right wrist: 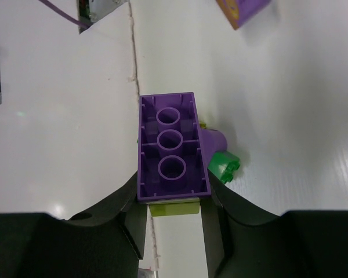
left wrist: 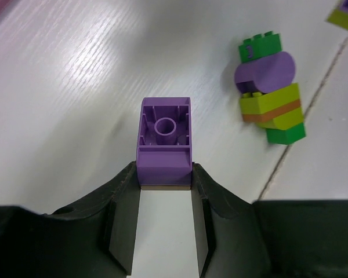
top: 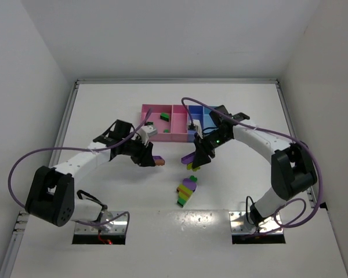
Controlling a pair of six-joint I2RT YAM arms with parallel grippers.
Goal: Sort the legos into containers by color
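Your left gripper (left wrist: 165,174) is clamped on a short purple brick (left wrist: 165,136) backed by an orange piece (top: 160,162). Your right gripper (right wrist: 173,200) grips a long purple brick (right wrist: 171,147) (yellow-green piece (right wrist: 174,208) stuck underneath). Both hang above the table (top: 104,104), short of the bins (top: 173,116). Release either whole and 2 colours share 1 bin.

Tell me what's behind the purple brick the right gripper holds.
A yellow-green brick shows its edge behind the purple brick in the right gripper; its remainder is covered.

small purple brick (left wrist: 165,139) mid-frame; long purple brick (right wrist: 173,147) over yellow-green; clump (left wrist: 271,95) upper right green, purple, yellow-green, orange; containers (top: 174,138) pink and blue; table (top: 104,104) white.
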